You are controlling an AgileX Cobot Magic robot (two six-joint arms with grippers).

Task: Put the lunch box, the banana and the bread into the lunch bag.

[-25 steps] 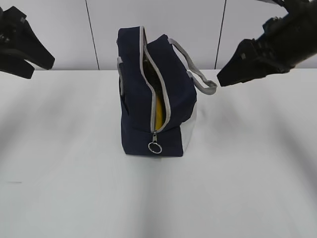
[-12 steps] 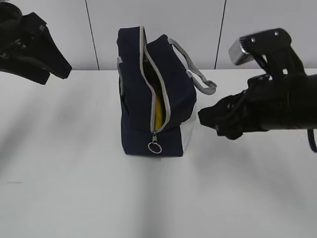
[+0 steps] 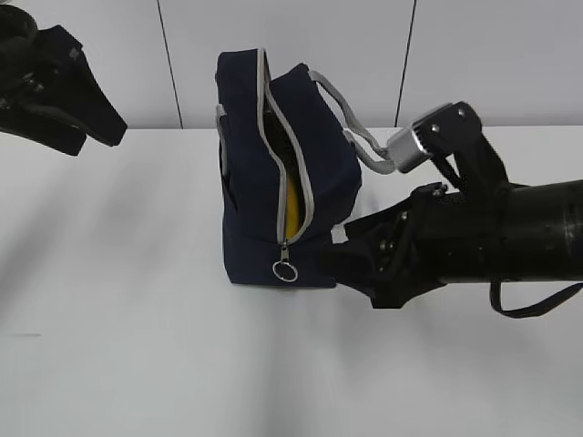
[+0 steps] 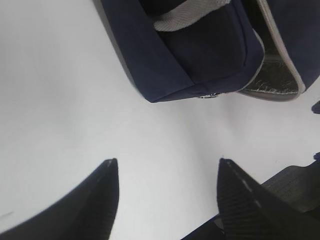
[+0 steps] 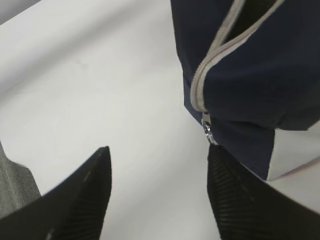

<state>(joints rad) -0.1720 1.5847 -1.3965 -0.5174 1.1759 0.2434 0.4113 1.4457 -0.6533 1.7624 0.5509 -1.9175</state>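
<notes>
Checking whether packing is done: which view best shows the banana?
The exterior view: the banana shows as a yellow strip through the lunch bag's open zipper. The wrist views show only bag fabric, zipper and lining, no banana.

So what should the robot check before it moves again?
1. Lunch bag upright on the table: ok.
2. Zipper open, gap showing at the top: ok.
3. Banana inside the bag: ok, yellow shows through the gap.
4. Lunch box and bread inside: cannot tell, hidden.
5. Right gripper open, empty, near the ring zipper pull: ok.
6. Left gripper open, empty, clear of the bag: ok.
</notes>
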